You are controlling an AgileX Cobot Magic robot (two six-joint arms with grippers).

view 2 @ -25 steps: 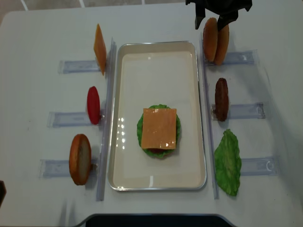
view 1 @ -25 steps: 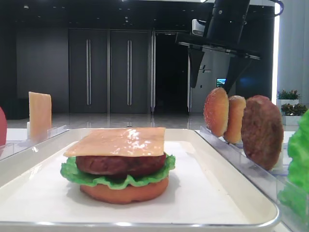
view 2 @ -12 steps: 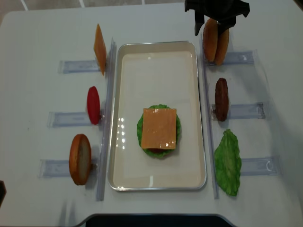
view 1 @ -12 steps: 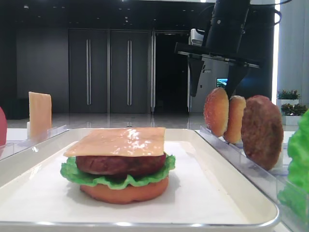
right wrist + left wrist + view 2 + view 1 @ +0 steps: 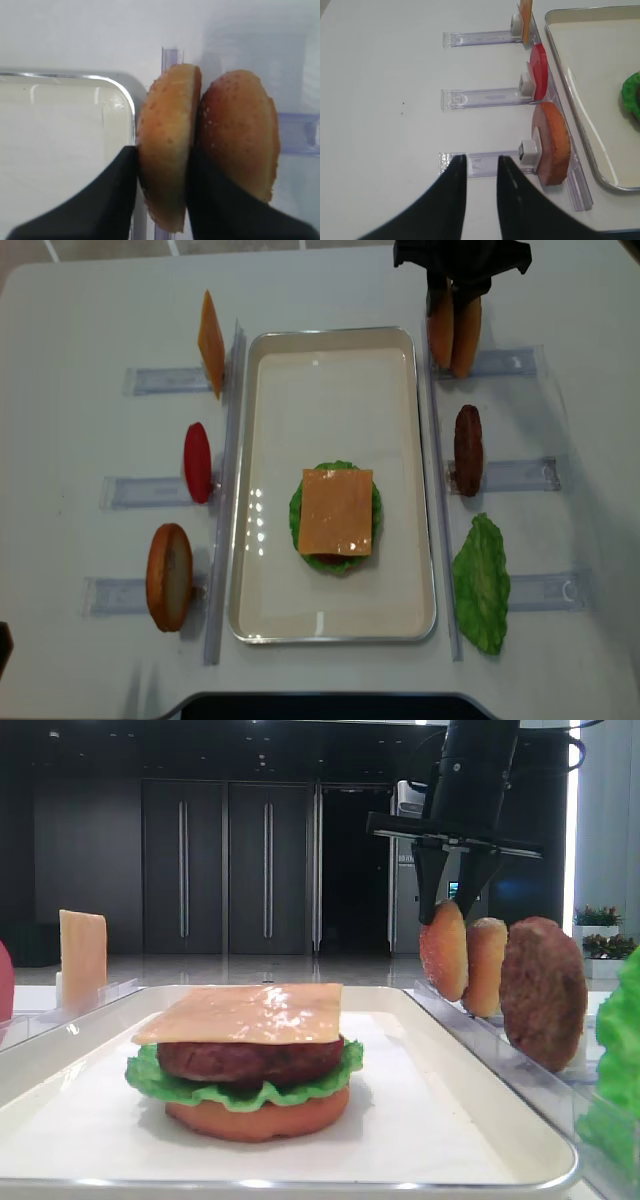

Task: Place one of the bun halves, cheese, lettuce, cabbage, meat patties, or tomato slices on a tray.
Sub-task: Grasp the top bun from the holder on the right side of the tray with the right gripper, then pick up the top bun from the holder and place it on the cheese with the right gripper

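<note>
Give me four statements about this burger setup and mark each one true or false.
1. The right gripper has its jaws closed on the bun top nearest the tray. True.
2. The cheese tops the stack on the tray. True.
3. The spare meat patty lies flat on the tray. False: it stands on edge right of the tray.
4. The left gripper holds the tomato slice. False: it holds nothing.
</note>
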